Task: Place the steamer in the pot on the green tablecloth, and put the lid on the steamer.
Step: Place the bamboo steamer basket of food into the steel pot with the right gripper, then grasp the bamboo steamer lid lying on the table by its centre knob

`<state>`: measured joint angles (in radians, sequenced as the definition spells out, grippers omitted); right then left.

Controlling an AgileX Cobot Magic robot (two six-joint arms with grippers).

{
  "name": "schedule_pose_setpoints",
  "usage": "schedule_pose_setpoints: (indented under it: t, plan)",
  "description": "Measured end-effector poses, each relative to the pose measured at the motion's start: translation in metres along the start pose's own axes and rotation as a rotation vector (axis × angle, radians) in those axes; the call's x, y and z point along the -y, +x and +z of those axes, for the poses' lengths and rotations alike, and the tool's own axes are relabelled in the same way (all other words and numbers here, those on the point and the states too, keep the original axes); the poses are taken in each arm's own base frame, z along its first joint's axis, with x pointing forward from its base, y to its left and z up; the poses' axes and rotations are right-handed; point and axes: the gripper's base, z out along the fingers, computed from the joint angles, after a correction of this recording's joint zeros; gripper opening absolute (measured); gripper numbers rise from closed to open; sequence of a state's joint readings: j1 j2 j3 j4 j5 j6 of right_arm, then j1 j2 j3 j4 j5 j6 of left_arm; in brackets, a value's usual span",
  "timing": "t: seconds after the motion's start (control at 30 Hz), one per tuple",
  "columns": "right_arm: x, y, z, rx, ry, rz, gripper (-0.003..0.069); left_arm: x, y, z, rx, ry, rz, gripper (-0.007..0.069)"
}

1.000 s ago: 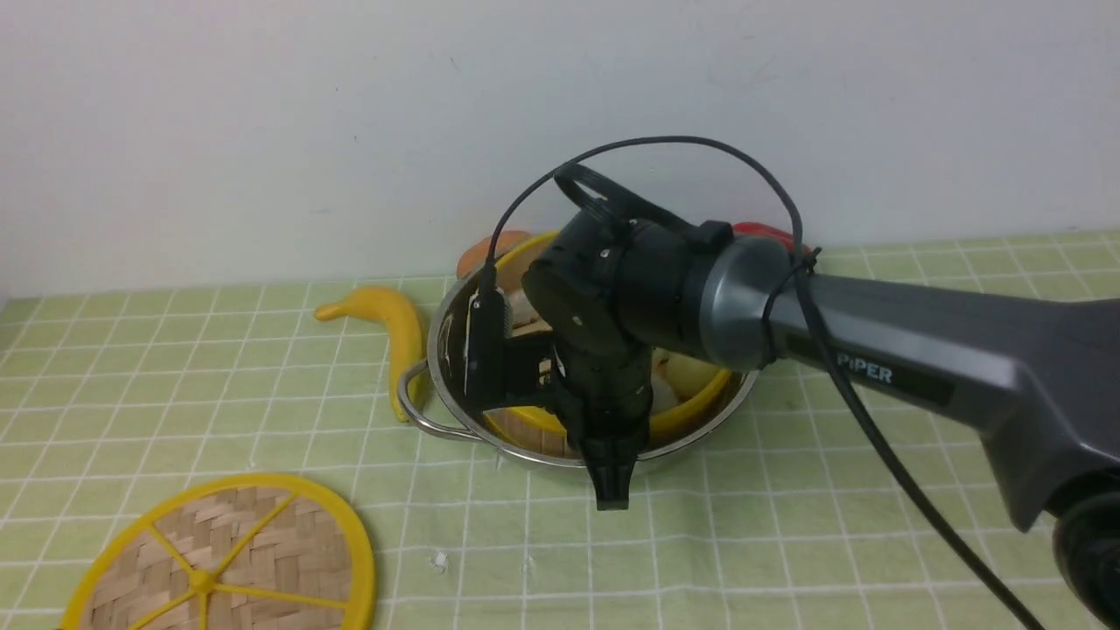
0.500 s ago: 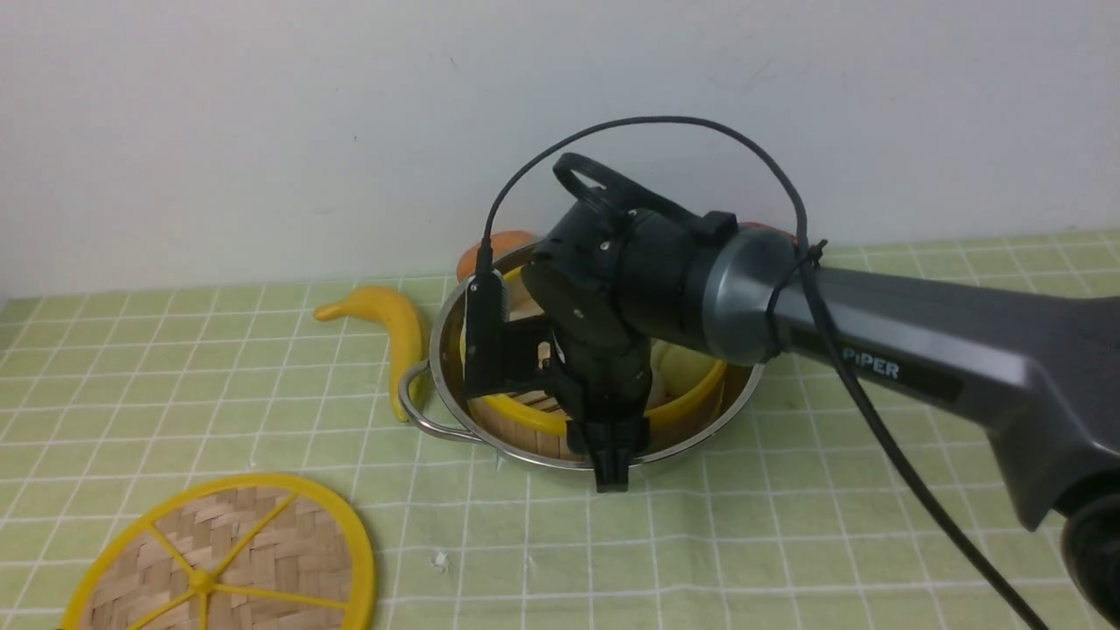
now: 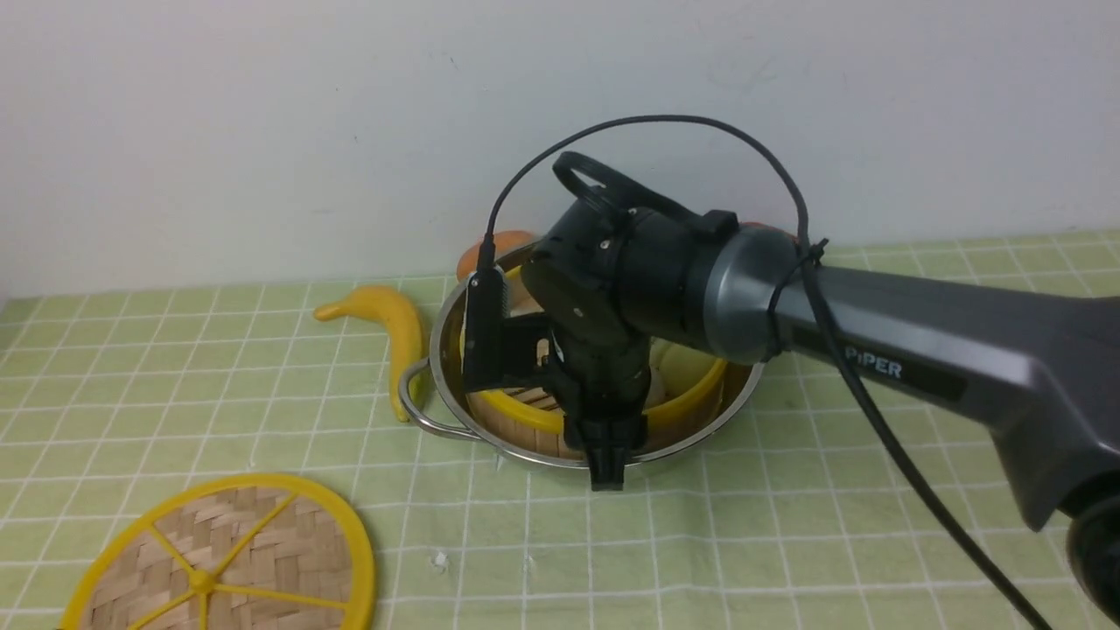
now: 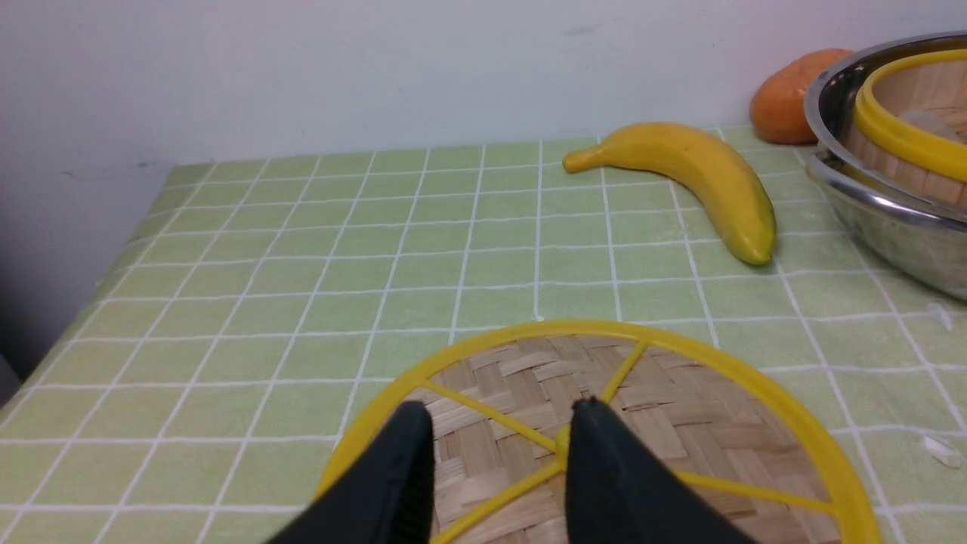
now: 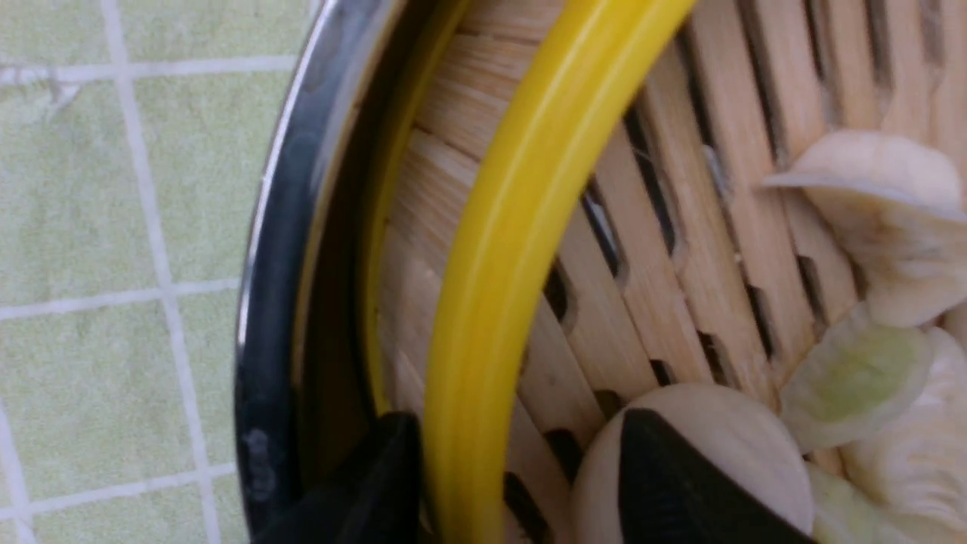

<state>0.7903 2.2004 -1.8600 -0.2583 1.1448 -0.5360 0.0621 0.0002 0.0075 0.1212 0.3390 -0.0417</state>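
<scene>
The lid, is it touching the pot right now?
Apart. The front view shows the lid lying flat on the tablecloth, with a stretch of bare green cloth between its rim and the pot.

Parted left pincer (image 4: 502, 414) in front of lid (image 4: 680, 404)

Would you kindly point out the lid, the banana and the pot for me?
lid (image 4: 695, 423): left wrist view, woven surface.
banana (image 4: 695, 166): left wrist view, mid-body.
pot (image 4: 884, 219): left wrist view, outer wall.

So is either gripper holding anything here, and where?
Seemingly nothing: right gripper straddles the steamer's near rim, jaws apart; left gripper hangs open in front of the lid.
</scene>
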Motion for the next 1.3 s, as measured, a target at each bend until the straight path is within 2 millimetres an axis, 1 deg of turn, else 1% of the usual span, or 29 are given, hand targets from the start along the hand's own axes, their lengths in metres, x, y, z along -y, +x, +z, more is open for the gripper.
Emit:
schedule_pose_setpoints:
  t: [0.2, 0.33, 0.4, 0.43, 0.47, 0.5, 0.57, 0.63, 0.67, 0.73, 0.77, 0.8, 0.83, 0.87, 0.9, 0.93, 0.97, 1.07, 1.2, 1.3]
  plan:
    - [0.004, 0.001, -0.013, 0.023, 0.023, 0.034, 0.0514, 0.000, 0.000, 0.000, 0.000, 0.000, 0.000, 0.0243]
    - [0.008, -0.002, -0.022, 0.056, 0.045, 0.056, 0.0567, 0.000, 0.000, 0.000, 0.000, 0.000, 0.000, 0.0243]
    - [0.012, -0.003, -0.029, 0.073, 0.058, 0.069, 0.0574, 0.000, 0.000, 0.000, 0.000, 0.000, 0.000, 0.0243]
    - [0.015, -0.004, -0.036, 0.079, 0.064, 0.087, 0.0577, 0.000, 0.000, 0.000, 0.000, 0.000, 0.000, 0.0243]
    - [0.016, -0.004, -0.037, 0.081, 0.066, 0.089, 0.0577, 0.000, 0.000, 0.000, 0.000, 0.000, 0.000, 0.0243]
    - [0.021, -0.006, -0.049, 0.094, 0.077, 0.116, 0.0577, 0.000, 0.000, 0.000, 0.000, 0.000, 0.000, 0.0243]
    - [0.028, -0.008, -0.066, 0.121, 0.092, 0.186, 0.0565, 0.000, 0.000, 0.000, 0.000, 0.000, 0.000, 0.0243]
    - [0.040, -0.012, -0.092, 0.196, 0.132, 0.294, 0.0515, 0.000, 0.000, 0.000, 0.000, 0.000, 0.000, 0.0243]
    - [0.042, -0.013, -0.097, 0.210, 0.136, 0.322, 0.0494, 0.000, 0.000, 0.000, 0.000, 0.000, 0.000, 0.0243]
    - [0.051, -0.015, -0.121, 0.287, 0.169, 0.415, 0.0389, 0.000, 0.000, 0.000, 0.000, 0.000, 0.000, 0.0243]
    - [0.056, -0.016, -0.136, 0.333, 0.185, 0.460, 0.0319, 0.000, 0.000, 0.000, 0.000, 0.000, 0.000, 0.0243]
    - [0.059, -0.015, -0.149, 0.375, 0.193, 0.506, 0.0223, 0.000, 0.000, 0.000, 0.000, 0.000, 0.000, 0.0243]
    - [0.062, -0.014, -0.160, 0.409, 0.202, 0.535, 0.0153, 0.000, 0.000, 0.000, 0.000, 0.000, 0.000, 0.0243]
    - [0.062, -0.014, -0.163, 0.417, 0.202, 0.541, 0.0120, 0.000, 0.000, 0.000, 0.000, 0.000, 0.000, 0.0243]
    - [0.064, -0.013, -0.174, 0.451, 0.207, 0.573, 0.0057, 0.000, 0.000, 0.000, 0.000, 0.000, 0.000, 0.0243]
    - [0.066, -0.010, -0.188, 0.491, 0.211, 0.612, 0.0010, 0.000, 0.000, 0.000, 0.000, 0.000, 0.000, 0.0243]
    - [0.067, -0.008, -0.198, 0.519, 0.213, 0.641, -0.0007, 0.000, 0.000, 0.000, 0.000, 0.000, 0.000, 0.0243]
    - [0.068, -0.002, -0.221, 0.589, 0.208, 0.723, -0.0015, 0.000, 0.000, 0.000, 0.000, 0.000, 0.000, 0.0243]
    - [0.067, 0.000, -0.230, 0.623, 0.175, 0.795, -0.0015, 0.000, 0.000, 0.000, 0.000, 0.000, 0.000, 0.0243]
    - [0.065, -0.001, -0.229, 0.631, 0.139, 0.829, -0.0013, 0.000, 0.000, 0.000, 0.000, 0.000, 0.000, 0.0243]
